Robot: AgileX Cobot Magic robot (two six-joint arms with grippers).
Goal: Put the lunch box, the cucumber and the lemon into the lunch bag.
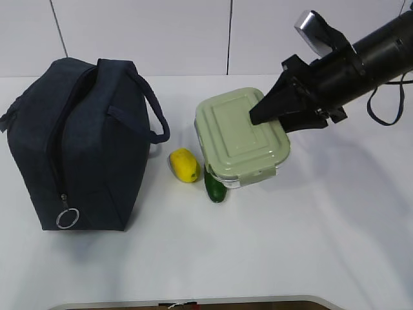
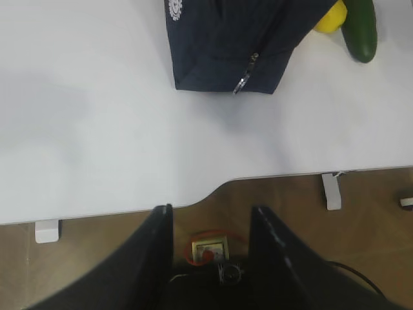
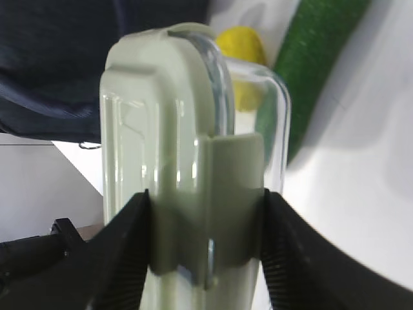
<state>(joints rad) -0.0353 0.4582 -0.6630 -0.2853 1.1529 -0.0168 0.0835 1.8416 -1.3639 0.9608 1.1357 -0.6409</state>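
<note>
One boxy dark navy fabric lunch bag (image 1: 77, 145), one small yellow lemon (image 1: 184, 165), and one dark green cucumber (image 1: 215, 187) are on the one white tabletop (image 1: 290, 245), and one clear glass lunch box with a sage-green clip lid is held above it by the right gripper.

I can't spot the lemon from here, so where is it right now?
In the exterior view the lemon lies on the table near the middle, between the lunch bag on its left and the cucumber on its right.
</note>
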